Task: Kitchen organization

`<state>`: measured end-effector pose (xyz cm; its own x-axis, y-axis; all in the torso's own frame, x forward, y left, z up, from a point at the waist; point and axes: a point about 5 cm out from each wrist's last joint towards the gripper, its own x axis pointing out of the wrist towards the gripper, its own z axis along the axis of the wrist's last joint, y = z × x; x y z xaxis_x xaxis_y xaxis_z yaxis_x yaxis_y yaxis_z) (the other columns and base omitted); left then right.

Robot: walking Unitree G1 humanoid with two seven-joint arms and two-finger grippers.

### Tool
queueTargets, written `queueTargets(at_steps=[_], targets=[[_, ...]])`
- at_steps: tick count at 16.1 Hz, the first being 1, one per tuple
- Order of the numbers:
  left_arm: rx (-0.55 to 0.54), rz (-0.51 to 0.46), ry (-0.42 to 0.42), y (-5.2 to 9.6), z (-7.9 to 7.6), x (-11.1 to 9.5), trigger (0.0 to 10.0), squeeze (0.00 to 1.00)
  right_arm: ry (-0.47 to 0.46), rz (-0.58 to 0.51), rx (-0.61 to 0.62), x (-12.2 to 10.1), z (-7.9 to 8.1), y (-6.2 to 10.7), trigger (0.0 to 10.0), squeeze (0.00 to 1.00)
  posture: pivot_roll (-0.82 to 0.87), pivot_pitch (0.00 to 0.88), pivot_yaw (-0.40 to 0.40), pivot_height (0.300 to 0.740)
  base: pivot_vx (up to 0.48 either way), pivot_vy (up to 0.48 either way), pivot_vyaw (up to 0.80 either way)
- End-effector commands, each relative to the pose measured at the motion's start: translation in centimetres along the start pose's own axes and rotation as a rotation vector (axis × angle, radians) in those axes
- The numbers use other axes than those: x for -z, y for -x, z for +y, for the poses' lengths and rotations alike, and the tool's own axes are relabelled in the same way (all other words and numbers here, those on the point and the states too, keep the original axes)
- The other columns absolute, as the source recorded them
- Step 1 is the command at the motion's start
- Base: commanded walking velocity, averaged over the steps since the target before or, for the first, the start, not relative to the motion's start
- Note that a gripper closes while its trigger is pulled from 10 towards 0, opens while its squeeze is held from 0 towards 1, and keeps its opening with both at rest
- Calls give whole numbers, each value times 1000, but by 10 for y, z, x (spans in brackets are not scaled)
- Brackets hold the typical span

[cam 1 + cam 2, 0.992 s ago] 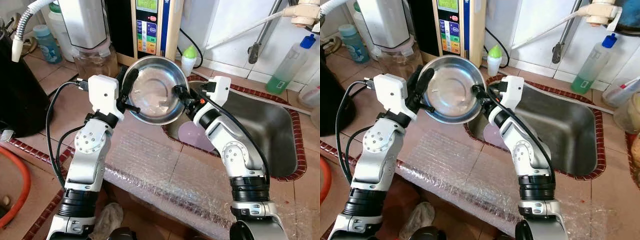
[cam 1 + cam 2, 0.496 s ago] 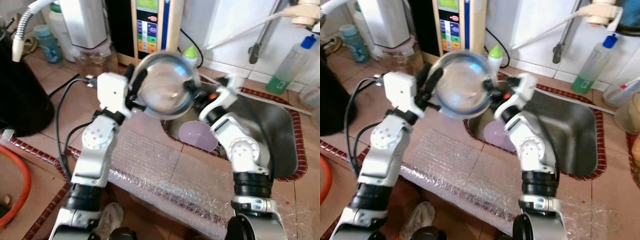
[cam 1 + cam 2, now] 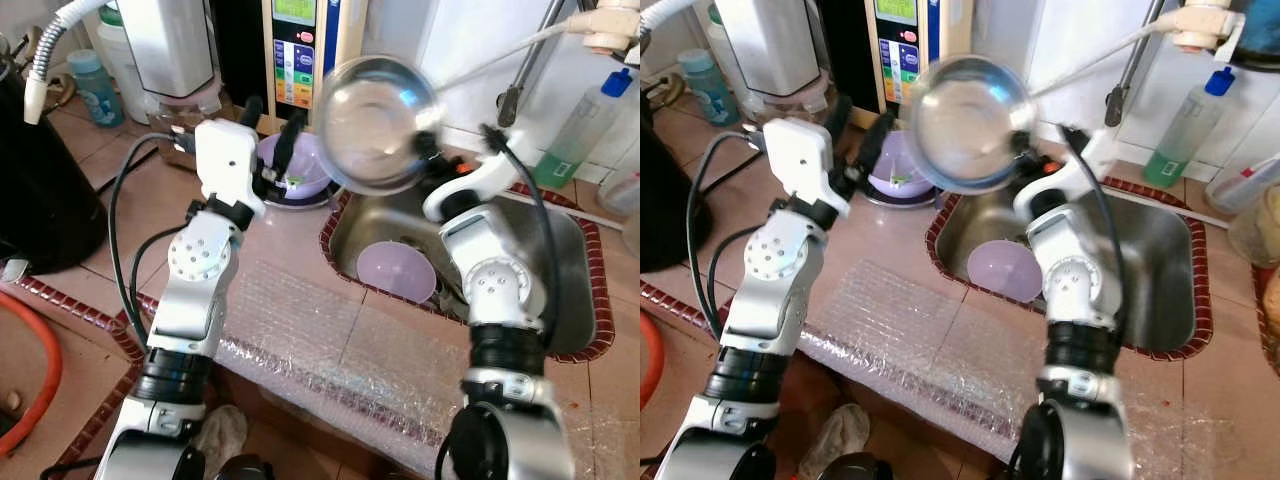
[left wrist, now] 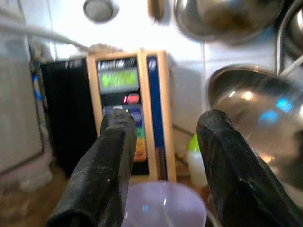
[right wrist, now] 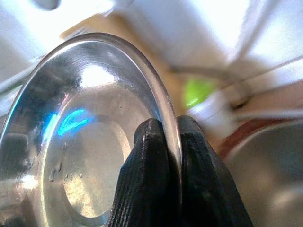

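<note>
Bowl (image 3: 378, 122): steel, round, shiny inside, with a flat base ring and a thin rolled rim; held up on edge above the sink's (image 3: 560, 260) back left corner, its hollow facing the camera; blurred by motion.
Right pincer (image 5: 166, 142): pressed onto the bowl's rim, one finger inside and one outside; the grip covers only a short stretch of rim.
Left pincer (image 4: 163, 137): spread and holding nothing, left of the sink over the counter (image 3: 290, 300), pointing toward the wall appliance (image 3: 300, 50).
Step in hand (judged): carrying the bowl single-handed toward a place to put it; the destination cannot be told.
Doing it well (judged): a thin-rim pinch lets a smooth bowl pivot or slip, so the swing should be slow and the wrist steady; keep the rim deep between the fingers; lower the bowl base first before letting go; keep clear of the tap pipe (image 3: 525, 60) behind the sink.
Purple bowl (image 3: 300, 165): on the counter just left of the sink, near the left pincer; something small and green lies inside.
Purple dish (image 3: 396, 272): in the sink at its left end, below the steel bowl.
Bubble wrap (image 3: 330, 340): spread on the counter in front of the sink.
Bottles: green-capped bottle (image 3: 1185, 125) behind the sink at the wall.
</note>
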<state>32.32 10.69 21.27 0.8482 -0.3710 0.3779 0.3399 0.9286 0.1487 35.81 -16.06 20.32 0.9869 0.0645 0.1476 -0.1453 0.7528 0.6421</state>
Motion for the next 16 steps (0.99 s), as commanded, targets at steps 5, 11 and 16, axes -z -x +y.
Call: queueTargets(at_steps=[5, 11, 16], targets=[[243, 232, 50, 29, -21, 27, 10000, 1000, 348, 22, 367, 1, -71, 12, 0, 0, 80, 0, 0, 740, 0, 0, 0], [436, 468, 30, 52, -37, 48, 10000, 1000, 453, 208, 623, 40, -119, 36, 4549, 0, 91, 0, 3, 740, 0, 0, 0], [450, 517, 43, 52, -38, 52, 10000, 1000, 427, 258, 685, 56, -132, 48, 10000, 1000, 83, 0, 22, 740, 0, 0, 0]])
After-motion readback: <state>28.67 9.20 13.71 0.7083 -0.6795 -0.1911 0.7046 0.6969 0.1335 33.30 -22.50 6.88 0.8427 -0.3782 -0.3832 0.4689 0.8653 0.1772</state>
